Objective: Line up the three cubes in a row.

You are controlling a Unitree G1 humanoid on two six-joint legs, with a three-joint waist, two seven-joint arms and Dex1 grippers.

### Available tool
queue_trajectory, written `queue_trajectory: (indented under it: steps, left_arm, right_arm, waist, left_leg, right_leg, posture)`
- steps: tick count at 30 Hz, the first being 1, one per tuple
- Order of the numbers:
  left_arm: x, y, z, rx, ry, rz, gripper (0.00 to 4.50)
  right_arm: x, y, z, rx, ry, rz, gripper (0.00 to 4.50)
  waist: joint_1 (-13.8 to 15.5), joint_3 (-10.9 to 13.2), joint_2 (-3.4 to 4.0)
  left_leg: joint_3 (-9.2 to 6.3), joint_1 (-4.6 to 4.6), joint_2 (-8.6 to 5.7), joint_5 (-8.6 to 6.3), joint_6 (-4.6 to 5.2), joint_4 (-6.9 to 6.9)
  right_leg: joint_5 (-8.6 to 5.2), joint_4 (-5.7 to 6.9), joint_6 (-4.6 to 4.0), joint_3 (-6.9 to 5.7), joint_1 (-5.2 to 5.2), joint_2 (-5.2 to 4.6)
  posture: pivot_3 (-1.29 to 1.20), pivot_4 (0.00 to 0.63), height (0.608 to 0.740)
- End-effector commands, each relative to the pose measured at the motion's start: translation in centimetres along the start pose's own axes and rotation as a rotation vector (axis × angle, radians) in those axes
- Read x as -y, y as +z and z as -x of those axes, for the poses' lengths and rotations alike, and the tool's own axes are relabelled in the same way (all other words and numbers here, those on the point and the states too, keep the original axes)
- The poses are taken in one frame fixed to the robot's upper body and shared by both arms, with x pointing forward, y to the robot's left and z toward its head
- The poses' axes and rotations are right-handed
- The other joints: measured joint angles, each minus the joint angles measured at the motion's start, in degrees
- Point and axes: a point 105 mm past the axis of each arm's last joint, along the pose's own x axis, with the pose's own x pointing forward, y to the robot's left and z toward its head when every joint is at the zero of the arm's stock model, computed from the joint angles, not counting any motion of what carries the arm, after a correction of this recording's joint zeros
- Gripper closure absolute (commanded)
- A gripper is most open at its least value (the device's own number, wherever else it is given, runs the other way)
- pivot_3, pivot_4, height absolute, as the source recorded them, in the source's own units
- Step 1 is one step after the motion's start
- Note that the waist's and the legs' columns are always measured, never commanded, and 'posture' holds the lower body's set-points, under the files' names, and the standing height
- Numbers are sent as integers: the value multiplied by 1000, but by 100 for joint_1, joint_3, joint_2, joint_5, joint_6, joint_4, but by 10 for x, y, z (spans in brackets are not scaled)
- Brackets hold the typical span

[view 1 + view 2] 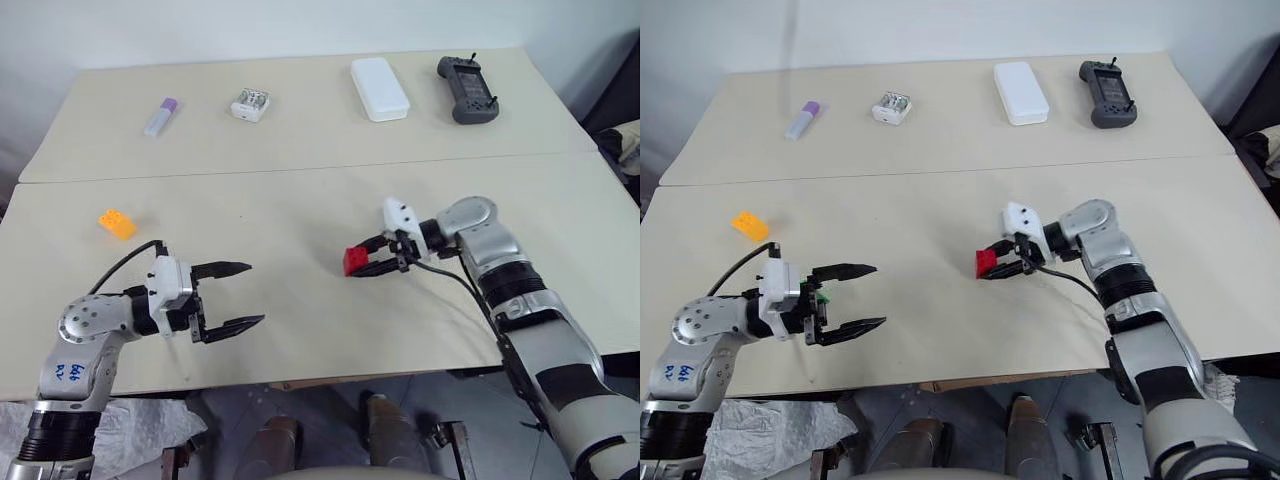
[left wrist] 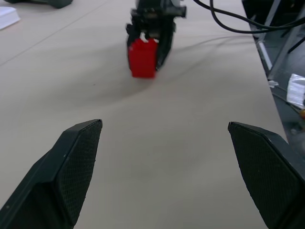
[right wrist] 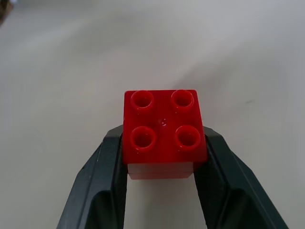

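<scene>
- The right gripper's (image 1: 372, 262) fingers (image 3: 107, 176) are clamped on the red cube (image 3: 163, 132), one on each side, studs facing the wrist camera, over the middle of the near desk (image 1: 300, 330).
- The left gripper's (image 1: 240, 295) fingers (image 2: 71, 176) are spread wide with nothing between them, pointing across the desk toward the red cube.
- A bit of the green cube (image 1: 821, 294) shows just beside the left gripper's base.
- The orange-yellow cube (image 1: 117, 223) lies on the desk's left side, well apart from both grippers.
- At the far edge lie a small tube (image 1: 160, 117), a white-grey device (image 1: 250, 104), a white box (image 1: 379, 88) and a dark controller (image 1: 467, 88).
</scene>
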Motion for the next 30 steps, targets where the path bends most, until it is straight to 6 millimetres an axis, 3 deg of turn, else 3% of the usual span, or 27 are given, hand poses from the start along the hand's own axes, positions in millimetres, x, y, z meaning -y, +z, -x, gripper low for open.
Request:
queue_trajectory:
  steps: [1, 5, 14, 18, 22, 27, 30]
  left_arm:
    - [-1, 10, 5, 12, 19, -40, 0]
    - [-1, 10, 9, 5, 59, -48, 0]
    - [-11, 12, 21, 15, 157, -10, 0]
    - [-23, 16, 38, 5, 255, -20, 0]
    - [-30, 10, 81, -58, 392, 1, 0]
    - [-12, -11, 133, -120, 546, 146, 0]
    - [10, -32, 167, -187, 656, 219, 0]
  right_arm:
    - [9, 4, -1, -21, -35, 48, 2989]
    - [9, 4, -2, 4, -37, 24, 2989]
    - [8, 13, 6, 68, -51, 51, 23]
    - [-2, 28, 23, 209, -61, 111, 23]
    - [-21, 30, 45, 331, -109, 173, 23]
    - [-37, 31, 74, 439, -193, 182, 23]
    - [-52, 30, 83, 476, -199, 157, 23]
  waist:
    - [-5, 0, 0]
    - [-7, 0, 0]
    - [-9, 0, 0]
    - [-4, 0, 0]
    - [-4, 0, 0]
    - [-6, 2, 3]
    - [10, 2, 3]
  left_leg:
    - [1, 0, 1, -1, -1, 5]
    - [4, 5, 14, -4, -10, 9]
    - [13, 7, 14, -4, -10, 9]
    - [13, 6, 13, -5, -10, 9]
    - [13, 5, 16, -6, -10, 6]
    - [35, 8, 19, -19, 2, 2]
    - [41, 13, 24, -21, 2, 3]
  right_leg:
    - [1, 4, -1, 0, 0, 2]
    - [2, 13, -2, 0, 0, 12]
    - [2, 18, -3, 5, -6, 12]
    - [2, 17, -3, 3, -6, 12]
    - [2, 14, -3, 4, -6, 13]
    - [2, 7, -3, 6, -9, 13]
    - [2, 6, -3, 9, -7, 15]
  posture:
    - [0, 150, 740]
    - [0, 150, 740]
    - [0, 150, 740]
    - [0, 150, 740]
    - [0, 150, 740]
    - [0, 150, 740]
    - [0, 150, 740]
